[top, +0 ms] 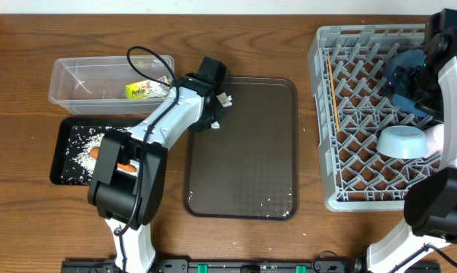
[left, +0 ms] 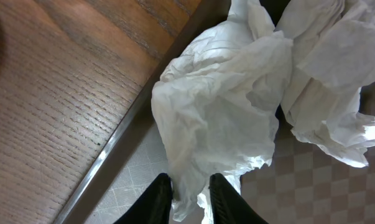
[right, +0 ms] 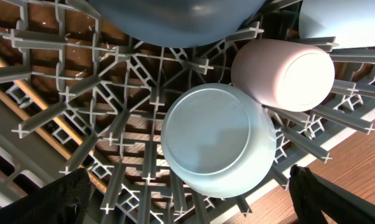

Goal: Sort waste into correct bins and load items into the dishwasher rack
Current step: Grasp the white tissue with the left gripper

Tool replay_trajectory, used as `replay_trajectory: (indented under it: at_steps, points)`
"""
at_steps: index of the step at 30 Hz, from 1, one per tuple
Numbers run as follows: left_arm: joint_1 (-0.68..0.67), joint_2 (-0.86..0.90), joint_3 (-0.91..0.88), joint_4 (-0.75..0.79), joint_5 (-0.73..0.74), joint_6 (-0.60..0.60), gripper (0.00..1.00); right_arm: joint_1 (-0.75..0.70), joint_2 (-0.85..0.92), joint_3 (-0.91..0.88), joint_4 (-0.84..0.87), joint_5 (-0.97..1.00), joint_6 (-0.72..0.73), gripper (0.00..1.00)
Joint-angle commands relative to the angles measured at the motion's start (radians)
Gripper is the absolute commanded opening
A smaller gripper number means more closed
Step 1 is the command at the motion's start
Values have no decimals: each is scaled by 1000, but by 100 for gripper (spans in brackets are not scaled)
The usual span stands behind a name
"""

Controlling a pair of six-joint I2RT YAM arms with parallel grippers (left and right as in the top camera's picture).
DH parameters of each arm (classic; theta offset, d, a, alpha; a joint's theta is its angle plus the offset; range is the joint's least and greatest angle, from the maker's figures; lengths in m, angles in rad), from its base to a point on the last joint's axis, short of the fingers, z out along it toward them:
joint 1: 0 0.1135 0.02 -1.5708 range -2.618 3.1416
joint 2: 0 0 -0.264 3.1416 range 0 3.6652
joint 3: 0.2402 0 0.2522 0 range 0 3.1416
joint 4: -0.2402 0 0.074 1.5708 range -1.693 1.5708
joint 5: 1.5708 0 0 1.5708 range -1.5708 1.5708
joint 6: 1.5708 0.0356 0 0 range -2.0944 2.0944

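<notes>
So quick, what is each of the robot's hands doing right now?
Left gripper: fingers pinched on the crumpled white tissue at the brown tray's corner.
Right gripper: fingers wide open, empty, above the light-blue bowl in the rack.

I read this as a robotics lab staged as a kitchen clean-up station; the wood-grain bench (top: pixel 16 220) carries a grey commercial dishwasher rack (top: pixel 327 114), and left of that rack sit a dark-brown serving tray (top: pixel 243 174), a clear plastic box (top: pixel 69 80) and a black tray (top: pixel 65 152) used as bins; two white-and-black robot arms rise from mounts at the bench's near edge; no sink, stove or cupboards show, only a pale wall behind the rack.
</notes>
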Motion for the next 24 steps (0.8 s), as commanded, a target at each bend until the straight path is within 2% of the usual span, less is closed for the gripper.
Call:
replay_trajectory:
  at_steps: [1, 5, 8, 15, 21, 24]
  points:
    - [-21, 21, -10, -3, -34, -3, 20, -4, -23, 2, -1, 10, -6, 99]
    - [-46, 21, -19, 2, -67, -5, 19, -4, -23, 2, -1, 10, -6, 99]
    - [-59, 21, -29, 5, -79, -5, 6, -4, -23, 2, -1, 10, -6, 99]
    - [-79, -31, -30, -45, -78, -4, 6, -4, -23, 2, -1, 10, -6, 99]
    - [-94, -208, -28, -12, -85, -4, 6, -4, -23, 2, -1, 10, -6, 99]
    - [-77, -306, -28, 13, -154, -5, 6, -4, -23, 2, -1, 10, -6, 99]
